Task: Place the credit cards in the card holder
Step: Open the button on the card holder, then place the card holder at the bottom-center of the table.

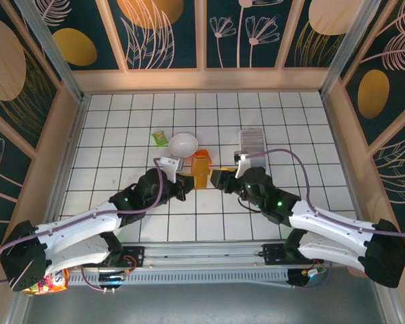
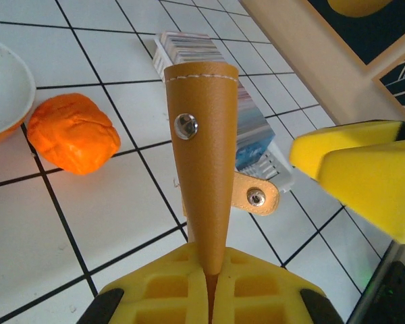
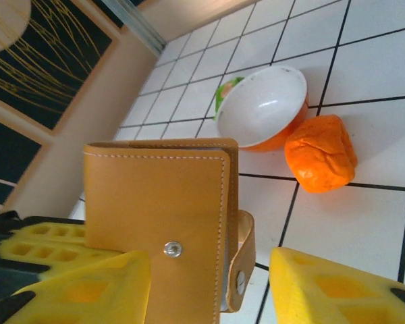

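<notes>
My left gripper point(image 1: 184, 182) point(image 2: 212, 287) is shut on the left edge of the card holder, a tan-orange leather wallet point(image 1: 200, 174) point(image 2: 206, 155) point(image 3: 158, 202), and holds it upright above the table, its snap strap hanging loose. Just right of the wallet my right gripper point(image 1: 219, 179) point(image 3: 209, 287) point(image 2: 314, 160) stands open and grips nothing. A long white slotted tray full of cards lies to the right, behind the wallet. A bright blue patch point(image 2: 253, 150) that looks like credit cards shows at the tray's near end, mostly hidden by the wallet.
A white bowl point(image 1: 183, 143) point(image 3: 263, 104) with an orange outside sits behind the left gripper. An orange lump point(image 2: 71, 131) point(image 3: 322, 152) lies beside it, and a green packet point(image 1: 160, 138) is to its left. A snack bag point(image 1: 44, 283) lies by the left arm's base.
</notes>
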